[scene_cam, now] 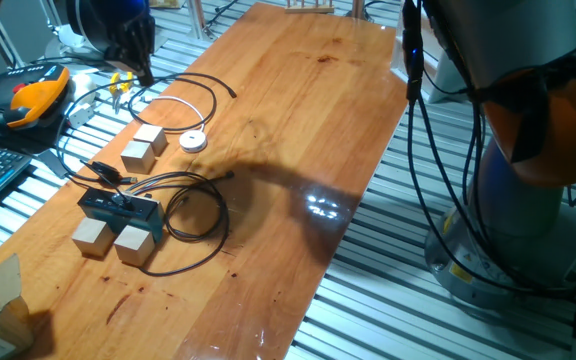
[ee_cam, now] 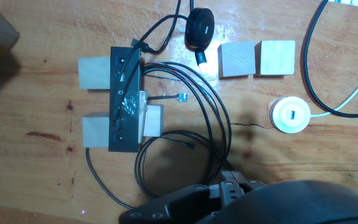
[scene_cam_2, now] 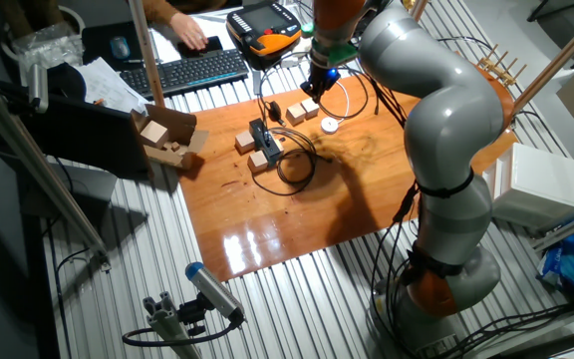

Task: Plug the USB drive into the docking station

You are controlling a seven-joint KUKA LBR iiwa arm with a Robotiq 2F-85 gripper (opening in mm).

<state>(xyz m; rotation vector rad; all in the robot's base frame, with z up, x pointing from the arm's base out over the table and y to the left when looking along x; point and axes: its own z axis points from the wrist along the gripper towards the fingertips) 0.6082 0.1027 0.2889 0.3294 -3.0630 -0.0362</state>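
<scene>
The docking station (ee_cam: 124, 99) is a flat black box lying on the wooden table, with pale wooden cubes against both long sides; it also shows in the fixed views (scene_cam: 118, 207) (scene_cam_2: 262, 138). Thin black cables loop beside it. My gripper (scene_cam: 144, 70) hangs above the table, well away from the docking station (scene_cam_2: 317, 84). In the hand view only a dark blurred mass of the gripper (ee_cam: 232, 185) fills the bottom edge, and its jaws cannot be read. I cannot make out the USB drive in any view.
Two more wooden cubes (ee_cam: 257, 58) sit beside a round white puck (ee_cam: 290, 114) on a white cable. A black oval plug (ee_cam: 199, 28) lies near the station's end. An orange pendant (scene_cam: 30, 100) and a keyboard (scene_cam_2: 182, 70) lie off the table's edge.
</scene>
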